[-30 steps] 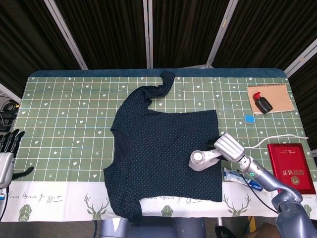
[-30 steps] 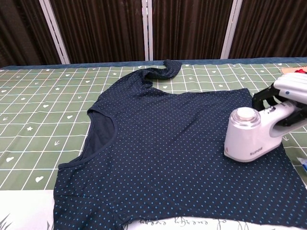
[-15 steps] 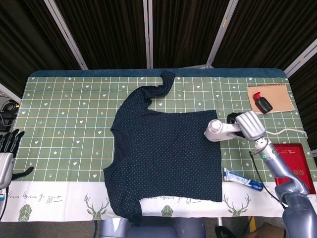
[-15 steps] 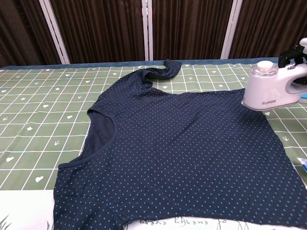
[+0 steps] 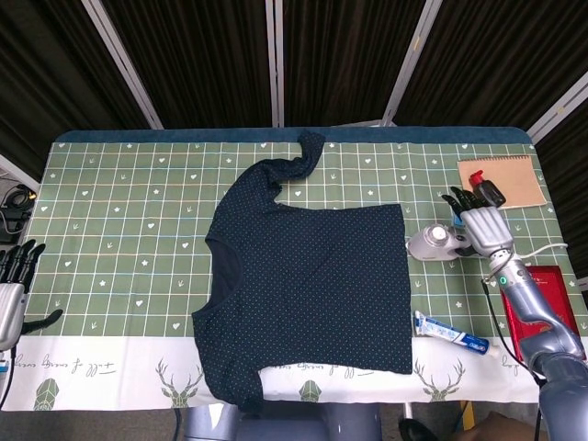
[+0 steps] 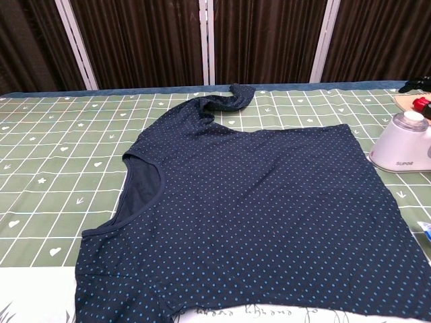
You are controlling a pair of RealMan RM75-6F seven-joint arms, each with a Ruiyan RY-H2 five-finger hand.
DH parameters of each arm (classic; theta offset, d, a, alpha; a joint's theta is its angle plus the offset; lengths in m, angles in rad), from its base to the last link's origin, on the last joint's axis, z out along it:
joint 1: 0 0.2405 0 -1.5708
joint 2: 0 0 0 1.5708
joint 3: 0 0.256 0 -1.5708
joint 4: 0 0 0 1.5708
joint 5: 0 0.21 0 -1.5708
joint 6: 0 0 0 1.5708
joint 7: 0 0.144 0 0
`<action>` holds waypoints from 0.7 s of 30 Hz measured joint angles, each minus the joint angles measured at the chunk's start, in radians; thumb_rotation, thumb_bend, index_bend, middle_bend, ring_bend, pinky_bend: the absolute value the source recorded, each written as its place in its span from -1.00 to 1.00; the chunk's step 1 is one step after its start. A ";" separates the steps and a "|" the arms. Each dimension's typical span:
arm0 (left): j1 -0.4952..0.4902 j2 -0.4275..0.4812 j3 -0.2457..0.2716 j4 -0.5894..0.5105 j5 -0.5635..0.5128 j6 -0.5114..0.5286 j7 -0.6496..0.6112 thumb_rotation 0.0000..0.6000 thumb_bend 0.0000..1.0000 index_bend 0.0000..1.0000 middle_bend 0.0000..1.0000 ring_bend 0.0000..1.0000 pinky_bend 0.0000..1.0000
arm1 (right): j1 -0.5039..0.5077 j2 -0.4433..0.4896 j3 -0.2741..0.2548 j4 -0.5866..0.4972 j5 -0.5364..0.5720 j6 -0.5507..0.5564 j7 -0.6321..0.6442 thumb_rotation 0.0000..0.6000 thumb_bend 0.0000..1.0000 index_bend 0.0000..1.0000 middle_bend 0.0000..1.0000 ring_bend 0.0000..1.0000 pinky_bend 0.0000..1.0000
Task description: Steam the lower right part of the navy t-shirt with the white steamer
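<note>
Standing off the cloth now, the white steamer (image 5: pixel 432 243) is sitting on the green checked bench cover (image 5: pixel 119 230) just beside the right edge of the navy t-shirt (image 5: pixel 312 285), its round head pointing left toward the shirt and its handle running right toward the right hand (image 5: pixel 482 228). That hand is open with its fingers straight, no longer gripping the handle; in the chest view only the steamer's body (image 6: pixel 403 142) is showing at the right border, with the hand cut off past the edge.

The shirt is lying flat in the middle of the bench, neckline to the left and hem to the right, one sleeve curling toward the far edge. Its lower right part, the near right corner by the toothpaste tube (image 5: pixel 448 332), is lying nearer and to the left of the steamer, so any pass there would, I reckon, mean drawing the steamer toward the near side and leftward. The right hand is plainly the closer one.

The left hand (image 5: pixel 15 285) is hanging at the far left border, well apart from the shirt, fingers spread and holding nothing.

A red booklet (image 5: pixel 537 308) is lying just right of the right forearm.
</note>
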 measured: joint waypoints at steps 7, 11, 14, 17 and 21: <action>0.002 0.007 0.000 -0.005 0.005 0.005 -0.014 1.00 -1.00 -1.00 -1.00 -1.00 -1.00 | -0.016 0.077 0.014 -0.156 0.018 0.017 -0.071 1.00 -1.00 -1.00 -1.00 -1.00 -0.99; 0.007 0.018 -0.002 -0.011 0.013 0.019 -0.028 1.00 -1.00 -1.00 -1.00 -1.00 -1.00 | -0.041 0.164 0.016 -0.321 0.022 0.060 -0.124 1.00 -1.00 -1.00 -1.00 -1.00 -1.00; 0.010 0.022 -0.003 -0.014 0.019 0.029 -0.032 1.00 -1.00 -1.00 -1.00 -1.00 -1.00 | -0.068 0.246 0.019 -0.483 0.027 0.103 -0.184 1.00 -1.00 -1.00 -1.00 -1.00 -1.00; 0.016 0.028 -0.003 -0.018 0.031 0.045 -0.039 1.00 -1.00 -1.00 -1.00 -1.00 -1.00 | -0.105 0.330 0.022 -0.654 0.034 0.159 -0.265 1.00 -1.00 -1.00 -1.00 -1.00 -1.00; 0.023 0.034 0.001 -0.022 0.048 0.061 -0.049 1.00 -1.00 -1.00 -1.00 -1.00 -1.00 | -0.172 0.443 0.021 -0.900 0.047 0.248 -0.393 1.00 -1.00 -1.00 -1.00 -1.00 -1.00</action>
